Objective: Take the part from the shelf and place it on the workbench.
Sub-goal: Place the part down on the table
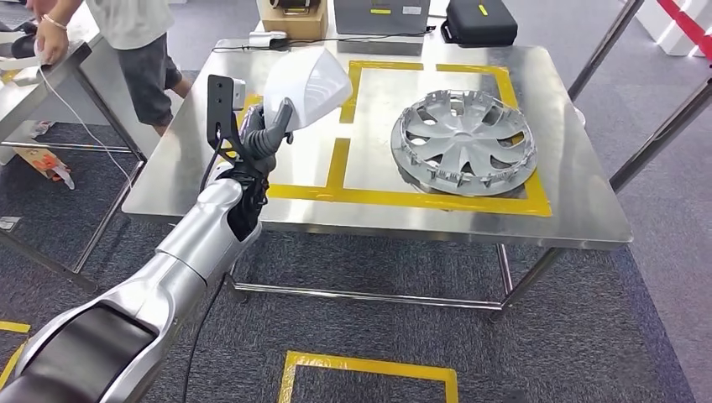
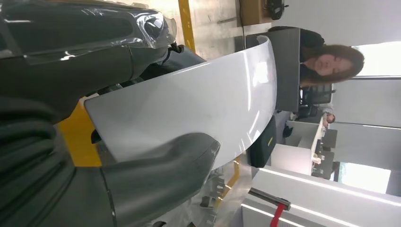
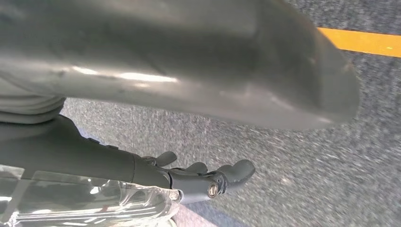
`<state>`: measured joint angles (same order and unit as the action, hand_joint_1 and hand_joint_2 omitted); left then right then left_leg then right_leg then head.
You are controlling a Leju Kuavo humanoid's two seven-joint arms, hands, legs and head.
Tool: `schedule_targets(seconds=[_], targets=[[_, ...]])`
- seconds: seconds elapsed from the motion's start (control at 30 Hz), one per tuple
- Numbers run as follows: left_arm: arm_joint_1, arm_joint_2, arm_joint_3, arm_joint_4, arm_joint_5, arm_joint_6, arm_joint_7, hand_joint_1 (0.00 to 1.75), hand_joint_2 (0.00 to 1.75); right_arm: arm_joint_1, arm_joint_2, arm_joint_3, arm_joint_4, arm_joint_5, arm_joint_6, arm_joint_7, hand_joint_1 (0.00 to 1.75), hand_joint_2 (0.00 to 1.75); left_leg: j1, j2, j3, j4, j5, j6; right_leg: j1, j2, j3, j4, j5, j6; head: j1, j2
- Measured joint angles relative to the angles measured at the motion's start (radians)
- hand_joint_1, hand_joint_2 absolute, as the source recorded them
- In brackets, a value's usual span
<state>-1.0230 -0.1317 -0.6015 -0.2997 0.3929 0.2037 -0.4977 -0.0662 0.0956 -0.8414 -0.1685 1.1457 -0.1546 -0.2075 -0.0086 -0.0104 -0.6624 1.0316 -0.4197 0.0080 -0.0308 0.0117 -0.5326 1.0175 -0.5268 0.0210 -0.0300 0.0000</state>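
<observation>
The white part [image 1: 309,84], a glossy curved shell, is held up in the air by the left hand [image 1: 262,134], above the near-left portion of the steel tabletop [image 1: 201,159] and not yet touching it. The wrist view shows the thick thumb [image 2: 156,175] pressed against one face of the shell while the darker fingers [image 2: 71,71] wrap behind it, so the fingers are clamped on the part near its lower edge, with most of the shell standing free above the grip.

Relative to the part, the yellow tape outline [image 1: 403,197] on the tabletop begins just beside and below it, and the silver wheel cover [image 1: 464,143] lies flat inside that outline, well apart toward the far side from the hand. A black bracket [image 1: 220,101] rides on the wrist just behind the part.

The right hand [image 3: 198,177] hangs over grey carpet, its fingers loosely curled and holding nothing.

The risks, as I judge them: the surface is smooth and the hold is low on the shell, so it could pivot or slip if lowered quickly. Released from this height it would drop and could bounce toward the tabletop's near edge. Carried too far across, it could knock the wheel cover.

A person [image 1: 138,50] stands beyond the tabletop's left corner.
</observation>
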Motion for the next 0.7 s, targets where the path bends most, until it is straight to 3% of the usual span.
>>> schedule_targets(seconds=[0.1, 0.17, 0.27, 0.3, 0.33, 0.37, 0.43, 0.5, 0.63, 0.7], targets=[[-0.004, -0.002, 0.000, 0.000, -0.006, -0.005, 0.003, 1.75, 1.75, 0.000, 0.002, -0.001, 0.000, -0.002, 0.000, 0.000, 0.00, 0.00, -0.003, 0.000, 0.020, -0.027, -0.017, 0.016, 0.000, -0.002, 0.008, -0.001, 0.000, 0.017, 0.000, 0.000], [-0.007, -0.004, 0.000, -0.001, -0.009, -0.005, 0.004, 1.75, 1.75, -0.001, 0.003, -0.001, 0.000, -0.002, -0.001, -0.001, 0.00, 0.00, 0.002, -0.001, 0.038, -0.035, -0.024, 0.028, 0.000, -0.004, -0.009, 0.042, -0.009, 0.022, 0.003, 0.000], [-0.007, -0.009, 0.000, 0.000, -0.015, -0.006, 0.006, 1.75, 1.75, -0.004, 0.001, -0.002, 0.000, -0.003, -0.003, -0.002, 0.00, 0.00, 0.001, -0.002, 0.056, -0.037, -0.039, 0.039, 0.003, -0.004, -0.121, 0.223, -0.069, 0.026, 0.020, 0.000], [-0.003, -0.010, 0.000, 0.000, -0.016, -0.005, 0.007, 1.75, 1.75, -0.002, 0.000, -0.002, 0.000, -0.003, -0.003, -0.002, 0.00, 0.00, 0.000, -0.003, 0.064, -0.037, -0.046, 0.040, 0.003, -0.004, -0.159, 0.269, -0.085, 0.027, 0.025, 0.000], [0.001, -0.010, 0.001, 0.000, -0.019, -0.004, 0.010, 1.75, 1.75, 0.000, 0.000, -0.002, 0.000, -0.003, -0.003, -0.002, 0.00, 0.00, -0.001, -0.003, 0.075, -0.037, -0.055, 0.040, 0.004, -0.004, -0.182, 0.283, -0.083, 0.028, 0.027, 0.000], [0.005, -0.010, 0.001, 0.001, -0.022, -0.003, 0.012, 1.75, 1.75, 0.002, 0.000, -0.003, 0.000, -0.002, -0.003, -0.002, 0.00, 0.00, -0.001, -0.004, 0.086, -0.037, -0.064, 0.039, 0.004, -0.005, -0.187, 0.260, -0.061, 0.028, 0.029, 0.000], [0.008, -0.010, 0.003, 0.001, -0.029, 0.001, 0.016, 1.75, 1.75, 0.004, 0.000, -0.003, 0.000, 0.000, -0.003, -0.002, 0.00, 0.00, -0.001, -0.004, 0.112, -0.036, -0.085, 0.032, 0.003, -0.005, -0.159, 0.129, 0.037, 0.027, 0.034, 0.000], [0.007, -0.012, 0.005, 0.002, -0.036, 0.004, 0.019, 1.75, 1.75, 0.004, -0.001, -0.003, 0.000, 0.002, -0.003, -0.002, 0.00, 0.00, -0.002, -0.005, 0.124, -0.035, -0.102, 0.022, 0.005, -0.007, -0.131, 0.025, 0.097, 0.018, 0.039, 0.000], [0.009, -0.013, 0.011, 0.004, -0.046, 0.010, 0.031, 1.75, 1.75, 0.005, 0.001, -0.004, 0.000, 0.003, -0.003, -0.003, 0.00, 0.00, -0.003, -0.005, 0.122, -0.019, -0.112, 0.004, 0.006, -0.005, -0.112, 0.005, 0.096, -0.006, 0.034, 0.000], [0.008, -0.013, 0.016, 0.004, -0.049, 0.012, 0.035, 1.75, 1.75, 0.003, 0.000, -0.004, 0.000, 0.004, -0.003, -0.003, 0.00, 0.00, 0.000, -0.002, 0.078, 0.061, -0.127, -0.005, 0.001, -0.004, -0.093, 0.001, 0.088, -0.015, 0.026, 0.000]])
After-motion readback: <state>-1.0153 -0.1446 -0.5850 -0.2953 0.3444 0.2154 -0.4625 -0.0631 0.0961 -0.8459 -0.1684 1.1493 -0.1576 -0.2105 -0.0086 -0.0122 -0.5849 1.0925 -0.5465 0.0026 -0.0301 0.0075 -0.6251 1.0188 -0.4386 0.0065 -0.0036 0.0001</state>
